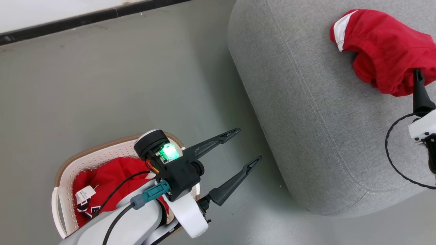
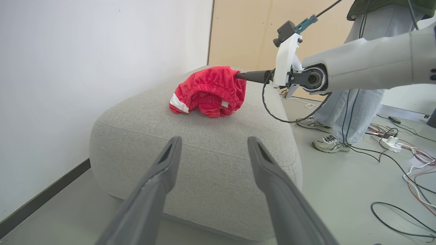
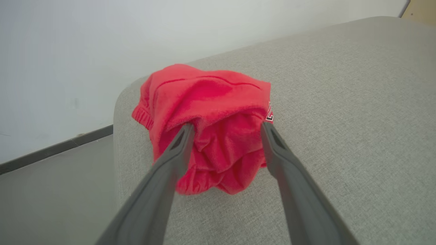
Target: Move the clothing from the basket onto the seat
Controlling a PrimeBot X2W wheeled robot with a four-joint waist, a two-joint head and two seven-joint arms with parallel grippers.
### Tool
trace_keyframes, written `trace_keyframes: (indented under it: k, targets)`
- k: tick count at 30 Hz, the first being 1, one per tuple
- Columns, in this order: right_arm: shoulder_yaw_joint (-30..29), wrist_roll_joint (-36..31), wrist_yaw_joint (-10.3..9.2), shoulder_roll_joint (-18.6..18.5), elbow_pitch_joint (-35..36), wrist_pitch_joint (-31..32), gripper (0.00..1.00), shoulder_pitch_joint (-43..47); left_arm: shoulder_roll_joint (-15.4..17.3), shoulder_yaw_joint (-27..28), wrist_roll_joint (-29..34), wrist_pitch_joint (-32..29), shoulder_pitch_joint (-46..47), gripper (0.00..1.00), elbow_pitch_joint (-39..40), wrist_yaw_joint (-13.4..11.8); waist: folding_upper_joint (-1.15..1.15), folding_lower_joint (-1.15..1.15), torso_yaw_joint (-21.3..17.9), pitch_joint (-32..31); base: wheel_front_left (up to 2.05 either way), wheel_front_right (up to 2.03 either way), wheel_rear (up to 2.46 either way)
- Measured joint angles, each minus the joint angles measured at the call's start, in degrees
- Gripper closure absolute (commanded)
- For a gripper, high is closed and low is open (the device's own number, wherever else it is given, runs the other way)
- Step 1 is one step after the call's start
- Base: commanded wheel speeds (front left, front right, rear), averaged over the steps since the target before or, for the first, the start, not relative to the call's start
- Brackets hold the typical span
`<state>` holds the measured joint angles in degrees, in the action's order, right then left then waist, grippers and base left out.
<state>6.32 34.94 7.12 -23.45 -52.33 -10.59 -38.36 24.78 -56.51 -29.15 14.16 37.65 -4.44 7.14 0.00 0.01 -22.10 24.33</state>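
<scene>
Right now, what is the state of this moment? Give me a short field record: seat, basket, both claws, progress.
seat: holds one red garment
basket: on floor, red clothing inside
left claw: open, empty, near basket
right claw: open, fingers astride garment
progress: partly done

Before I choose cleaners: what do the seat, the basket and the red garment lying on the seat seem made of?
Seat: matte grey woven upholstery; visible weave, stitched seams. Basket: probably rigid cream plastic, with perforated walls and brown rim. Red garment: soft knit, perhaps jersey; it crumples in folds, with gathered elastic edge.
</scene>
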Motion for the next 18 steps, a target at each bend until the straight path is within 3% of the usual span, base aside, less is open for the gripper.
trace_keyframes:
  k: [18]
  targets:
    - [3.8,2.4,0.00,-0.3,8.1,-0.9,0.00,5.0,-0.4,1.8,-1.0,0.3,-2.6,0.00,-1.3,0.0,0.00,0.00,-0.6,-4.4,0.00,0.00,0.00]
